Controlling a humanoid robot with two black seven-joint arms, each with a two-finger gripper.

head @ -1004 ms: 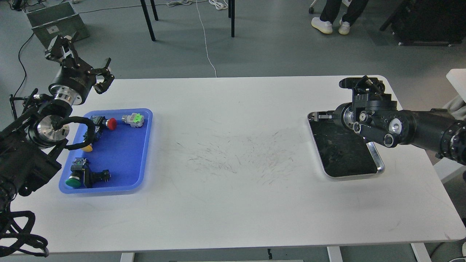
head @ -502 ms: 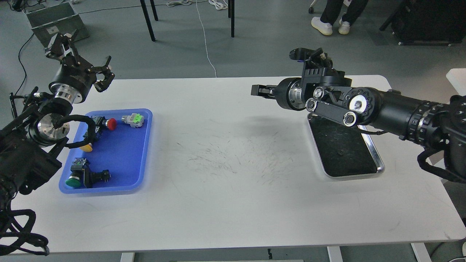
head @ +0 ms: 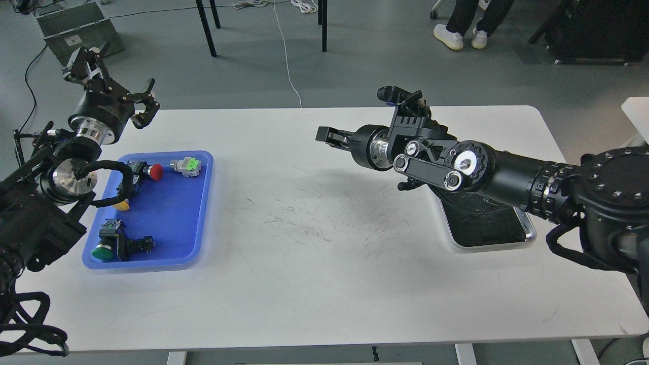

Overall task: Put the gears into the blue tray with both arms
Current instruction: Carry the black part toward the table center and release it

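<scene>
Reaching out over the worktop [head: 324,284], right hand [head: 324,136] sits well right of the blue tray [head: 199,203]; its grip cannot be told. Left hand [head: 119,76] hangs spread and empty behind the tray's far corner. Gears not discernible.

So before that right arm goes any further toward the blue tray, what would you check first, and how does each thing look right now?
1. Gear held in the right gripper: cannot tell. Its fingers look closed, but nothing is visible between them.
2. Path to the blue tray: ok. Only bare white table lies between.
3. Free space in the blue tray: ok. Its right half is bare but for a grey-and-green switch part at the top; the push-button switches sit along the left and top.
4. Left gripper out of the way: ok. It is open, beyond the tray's far-left corner.
5. Gears left in the steel tray: cannot tell. The right arm covers much of it.
</scene>
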